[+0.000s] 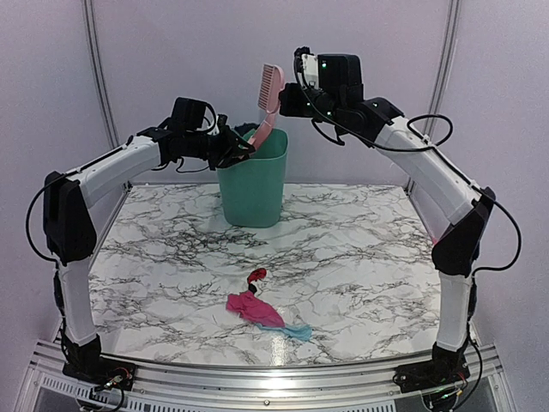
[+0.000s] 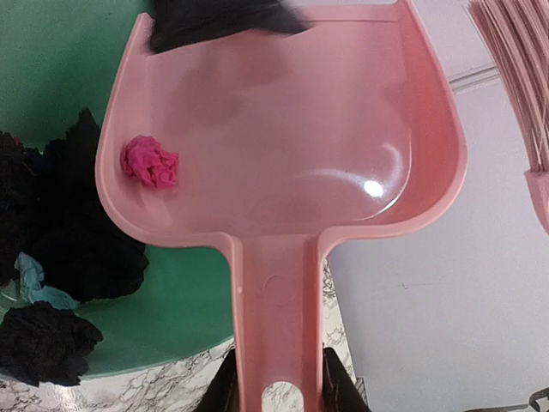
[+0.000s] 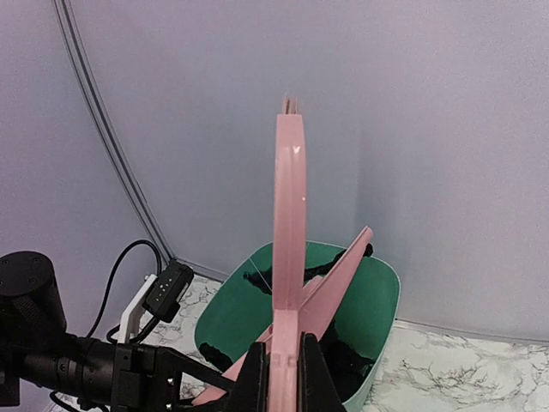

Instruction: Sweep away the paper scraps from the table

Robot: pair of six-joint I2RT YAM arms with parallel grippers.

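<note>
Spanning the view, the table (image 1: 369,249) carries a green bin (image 1: 253,184) at its 12 o'clock edge. The left gripper (image 2: 276,390) is clamped on the handle of a pink dustpan (image 2: 283,146) tilted over the bin's mouth. The right gripper (image 3: 283,373) pinches a pink brush (image 3: 290,215) upright above the bin. The paper scraps (image 1: 260,307) lie clustered toward 6 o'clock on the table; one magenta scrap (image 2: 150,161) sits at 9 o'clock in the pan, with black and blue bits inside the bin.
</note>
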